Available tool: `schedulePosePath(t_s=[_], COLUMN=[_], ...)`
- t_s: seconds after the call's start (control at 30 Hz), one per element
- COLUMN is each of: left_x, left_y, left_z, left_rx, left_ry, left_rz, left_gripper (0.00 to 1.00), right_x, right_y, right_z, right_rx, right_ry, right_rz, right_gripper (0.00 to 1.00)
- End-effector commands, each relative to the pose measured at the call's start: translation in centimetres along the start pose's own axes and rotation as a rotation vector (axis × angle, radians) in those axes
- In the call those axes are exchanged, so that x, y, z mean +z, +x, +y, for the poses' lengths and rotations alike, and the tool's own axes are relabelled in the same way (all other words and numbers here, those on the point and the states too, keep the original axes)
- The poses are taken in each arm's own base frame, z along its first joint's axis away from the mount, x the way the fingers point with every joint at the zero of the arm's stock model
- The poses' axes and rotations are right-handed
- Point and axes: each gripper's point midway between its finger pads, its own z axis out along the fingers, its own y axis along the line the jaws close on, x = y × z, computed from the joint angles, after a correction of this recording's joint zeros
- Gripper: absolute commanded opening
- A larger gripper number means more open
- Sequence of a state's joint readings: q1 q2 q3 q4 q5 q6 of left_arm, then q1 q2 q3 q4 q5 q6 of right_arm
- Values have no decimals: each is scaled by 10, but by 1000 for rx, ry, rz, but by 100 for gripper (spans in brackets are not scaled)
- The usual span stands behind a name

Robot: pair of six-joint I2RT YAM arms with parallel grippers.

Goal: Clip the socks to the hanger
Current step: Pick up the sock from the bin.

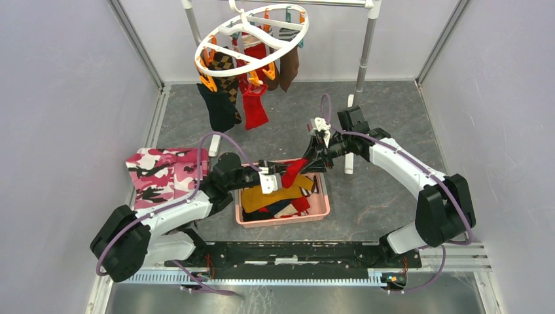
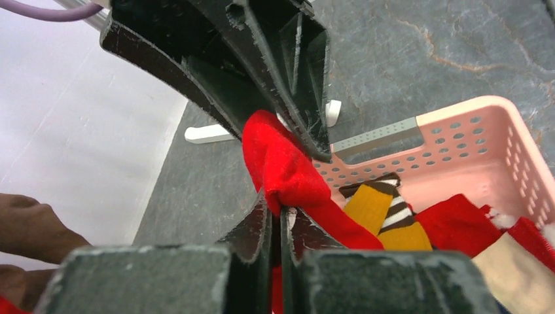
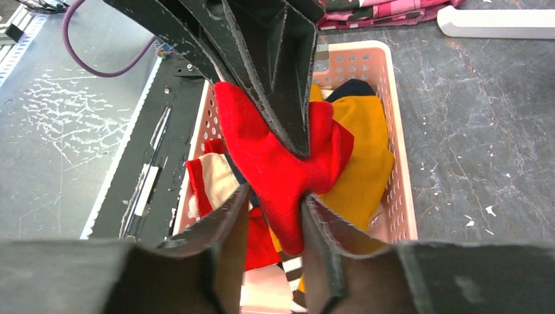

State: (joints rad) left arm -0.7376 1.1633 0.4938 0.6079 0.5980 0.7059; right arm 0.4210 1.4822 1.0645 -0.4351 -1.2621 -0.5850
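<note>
A red sock [image 1: 292, 171] hangs between both grippers above the pink basket [image 1: 281, 219]. My left gripper [image 2: 283, 210] is shut on one end of that red sock [image 2: 281, 163]. My right gripper [image 3: 275, 199] stands open around the other end of the red sock [image 3: 275, 163], with a gap beside one finger. The white round hanger [image 1: 250, 34] hangs at the back. Clipped to it are a red sock [image 1: 255, 104], a black sock [image 1: 219, 108], an argyle sock [image 1: 226, 72] and a brown sock [image 1: 288, 65]. More socks, mustard [image 3: 366, 144] and red, lie in the basket.
A pink camouflage cloth [image 1: 160, 173] lies left of the basket. The metal rack's pole [image 1: 366, 52] stands at the back right, and its white foot [image 1: 350, 131] rests on the grey floor close to the right arm. Walls close in both sides.
</note>
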Motion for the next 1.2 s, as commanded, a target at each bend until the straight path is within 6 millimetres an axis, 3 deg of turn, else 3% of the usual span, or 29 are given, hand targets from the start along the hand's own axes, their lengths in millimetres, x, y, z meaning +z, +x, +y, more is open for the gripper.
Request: schedulePosePath(t_s=[0.0, 0.23, 0.43, 0.6, 0.73, 0.97, 1.17], left_x=[-3, -24, -31, -31, -29, -25, -21], left_y=[-27, -36, -51, -62, -65, -59, -55], left_z=[12, 8, 6, 18, 19, 13, 7], left_rx=[-94, -515, -821, -1090, -1247, -1313, -1329], left_ry=[-50, -164, -172, -206, -205, -187, -158], left_rz=[-71, -107, -186, -263, -304, -283, -262], left_gripper=[2, 2, 2, 2, 2, 2, 2], right_x=[-4, -23, -25, -8, -3, -7, -7], right_y=[-17, -33, -44, -46, -50, -63, -70], right_z=[-4, -2, 11, 20, 14, -3, -3], right_rx=[-95, -354, -604, -690, -649, -577, -554], right_ry=[18, 107, 123, 93, 127, 256, 264], right_rz=[13, 97, 68, 88, 103, 100, 87], right_gripper=[44, 80, 96, 95, 92, 83, 69])
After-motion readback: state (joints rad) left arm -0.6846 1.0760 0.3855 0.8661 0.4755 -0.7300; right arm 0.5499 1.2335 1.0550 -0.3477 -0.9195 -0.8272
